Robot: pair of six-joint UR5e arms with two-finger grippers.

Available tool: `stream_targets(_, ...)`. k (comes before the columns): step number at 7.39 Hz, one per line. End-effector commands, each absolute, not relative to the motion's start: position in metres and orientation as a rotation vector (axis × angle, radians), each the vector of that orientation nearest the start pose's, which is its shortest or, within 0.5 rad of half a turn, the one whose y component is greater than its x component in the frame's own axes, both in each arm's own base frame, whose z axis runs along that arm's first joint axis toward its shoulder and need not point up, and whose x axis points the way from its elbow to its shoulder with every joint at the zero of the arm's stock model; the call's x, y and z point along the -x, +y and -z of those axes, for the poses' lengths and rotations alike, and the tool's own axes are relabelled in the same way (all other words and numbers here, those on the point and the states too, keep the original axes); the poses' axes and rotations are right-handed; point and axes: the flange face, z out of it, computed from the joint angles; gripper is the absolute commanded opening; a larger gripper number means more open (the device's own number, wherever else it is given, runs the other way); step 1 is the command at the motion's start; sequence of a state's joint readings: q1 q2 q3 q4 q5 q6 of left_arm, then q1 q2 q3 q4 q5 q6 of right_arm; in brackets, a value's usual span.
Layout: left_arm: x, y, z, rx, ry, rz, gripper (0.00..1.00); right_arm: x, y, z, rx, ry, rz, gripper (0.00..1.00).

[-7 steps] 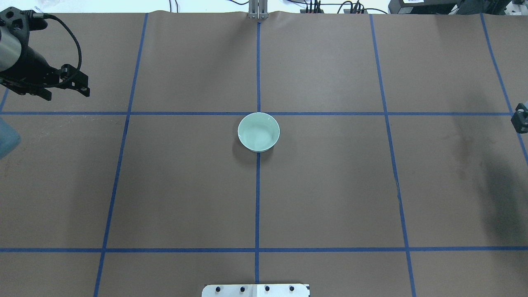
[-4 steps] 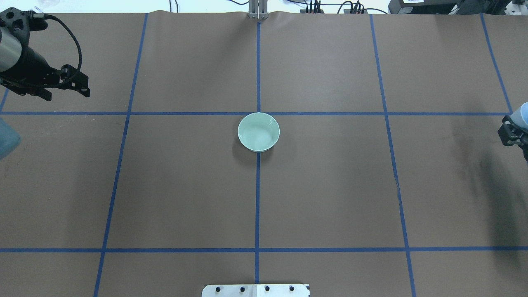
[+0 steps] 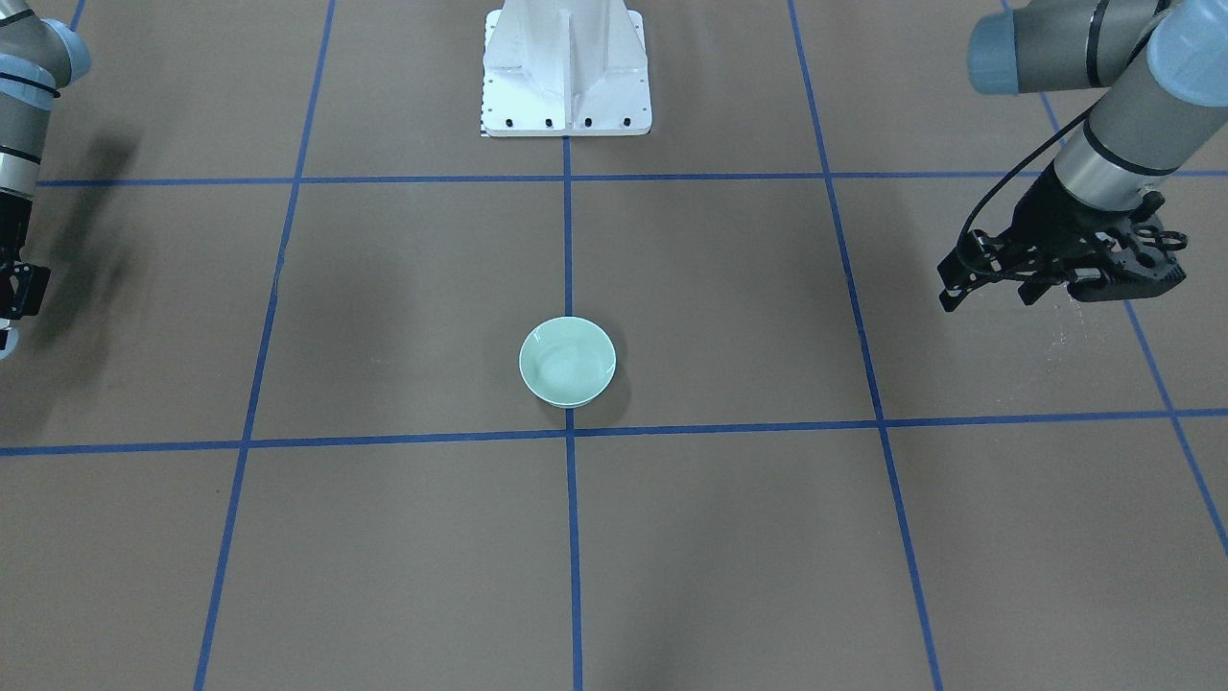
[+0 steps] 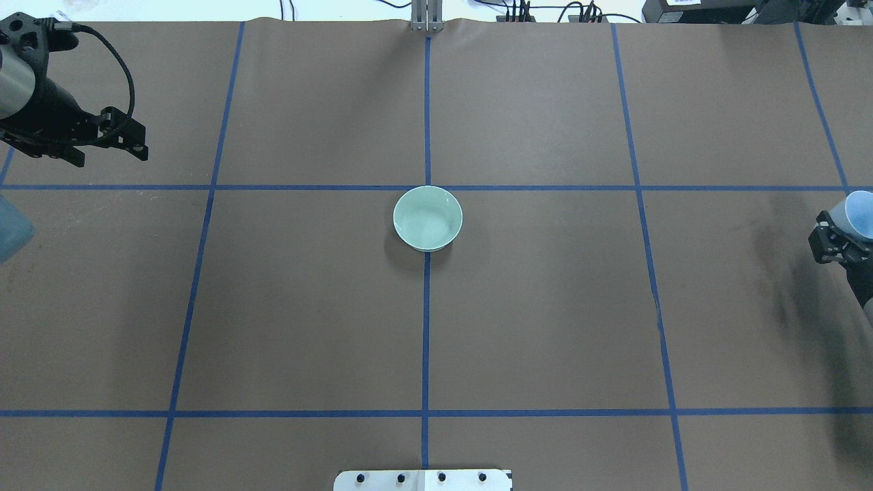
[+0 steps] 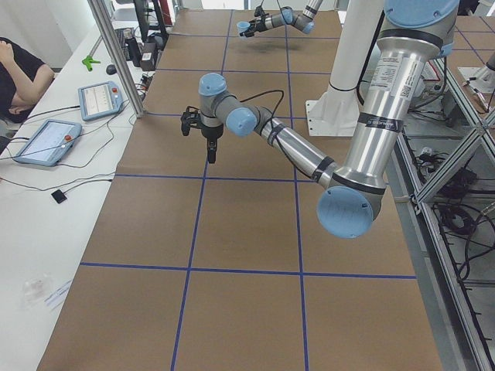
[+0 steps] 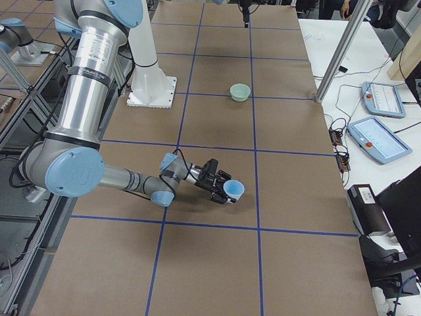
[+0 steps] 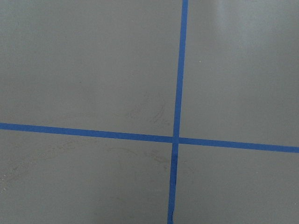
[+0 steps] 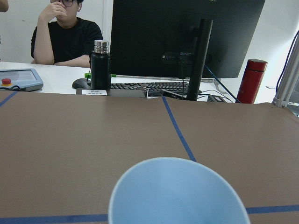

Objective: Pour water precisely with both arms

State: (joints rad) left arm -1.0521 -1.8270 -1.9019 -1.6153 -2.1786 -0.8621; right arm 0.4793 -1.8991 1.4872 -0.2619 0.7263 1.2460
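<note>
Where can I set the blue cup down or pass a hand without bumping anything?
The bowl stands alone on the centre tape line, bare table on all sides. The stretch between it and the right hand, which holds the cup, is free; so is the stretch toward the left hand. Only the white base at the robot's edge takes up room.

I see a table [image 4: 307, 307] covered with brown paper, and blue tape lines [image 4: 425, 341] divide it into large squares. In the overhead view, one pale green bowl [image 4: 427, 218] stands upright at the middle of the frame, on the central vertical line, just below a crossing. A white bolted base plate [image 4: 423, 479] lies at the bottom centre edge.
</note>
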Motion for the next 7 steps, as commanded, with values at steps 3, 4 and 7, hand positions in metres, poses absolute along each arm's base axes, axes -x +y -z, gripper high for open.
stream_targets(3,-0.213,-0.527,-0.363,-0.098,0.842,0.131,1.0,0.2,-0.319,-0.723,-1.058,-0.52,-0.491,0.0)
stream_targets(4,-0.213,-0.527,-0.364,-0.096,0.841,0.13,1.0,0.199,-0.317,-0.726,-1.061,-0.527,-0.484,0.0)
stream_targets(7,-0.214,-0.527,-0.364,-0.096,0.841,0.13,1.0,0.201,-0.318,-0.724,-1.07,-0.526,-0.484,0.23)
